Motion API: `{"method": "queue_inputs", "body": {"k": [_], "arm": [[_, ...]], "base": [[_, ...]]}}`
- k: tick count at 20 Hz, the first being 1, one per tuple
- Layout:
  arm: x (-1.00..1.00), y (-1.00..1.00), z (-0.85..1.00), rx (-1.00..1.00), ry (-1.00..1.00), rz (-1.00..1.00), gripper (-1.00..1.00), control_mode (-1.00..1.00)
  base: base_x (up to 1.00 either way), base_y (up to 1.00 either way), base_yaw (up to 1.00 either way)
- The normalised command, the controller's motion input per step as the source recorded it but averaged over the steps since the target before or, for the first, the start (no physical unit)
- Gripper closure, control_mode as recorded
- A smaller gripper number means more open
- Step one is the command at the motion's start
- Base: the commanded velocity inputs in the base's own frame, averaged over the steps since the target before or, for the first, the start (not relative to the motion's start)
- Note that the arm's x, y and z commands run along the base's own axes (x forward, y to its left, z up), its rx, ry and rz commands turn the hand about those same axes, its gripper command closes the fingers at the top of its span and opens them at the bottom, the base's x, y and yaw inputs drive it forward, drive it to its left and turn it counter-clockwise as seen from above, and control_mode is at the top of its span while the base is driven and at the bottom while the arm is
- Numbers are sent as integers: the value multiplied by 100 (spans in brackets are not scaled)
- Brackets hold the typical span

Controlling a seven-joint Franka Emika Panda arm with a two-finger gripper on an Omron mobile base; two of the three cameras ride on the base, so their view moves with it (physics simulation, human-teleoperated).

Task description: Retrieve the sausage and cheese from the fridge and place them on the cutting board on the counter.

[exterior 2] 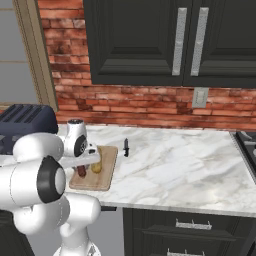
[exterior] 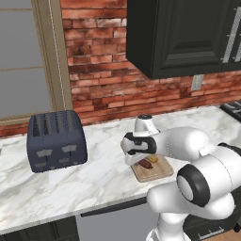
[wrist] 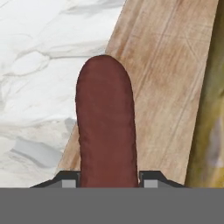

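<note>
Sausage [wrist: 106,127]: dark red-brown rod, seen in the hand view clasped between the two finger tips, its long axis running straight out from the gripper [wrist: 109,178] and its rounded free end lying over the left edge of the cutting board [wrist: 166,87], where wood meets the marble counter [wrist: 39,65]. Cheese [exterior 2: 96,167]: pale yellow piece, already set on the board just beside the sausage, toward the stove. Judged remaining: the sausage is to be lowered flat onto the board and let go.
</note>
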Motion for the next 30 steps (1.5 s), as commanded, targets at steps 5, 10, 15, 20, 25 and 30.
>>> {"method": "queue_inputs", "body": {"k": [5, 10, 15, 20, 25, 30], "arm": [[-20, -13, 0, 0, 0, 0, 100, -100], [0, 0, 0, 0, 0, 0, 100, -100], [0, 0, 0, 0, 0, 0, 100, -100], [0, -1, 0, -1, 1, 0, -100, -100], [0, -5, 0, -1, 1, 0, -100, -100], [-3, -2, 6, 0, 0, 0, -100, -100]], "base": [[0, 0, 0], [0, 0, 0], [0, 0, 0], [0, 0, 0], [0, 0, 0], [0, 0, 0]]}}
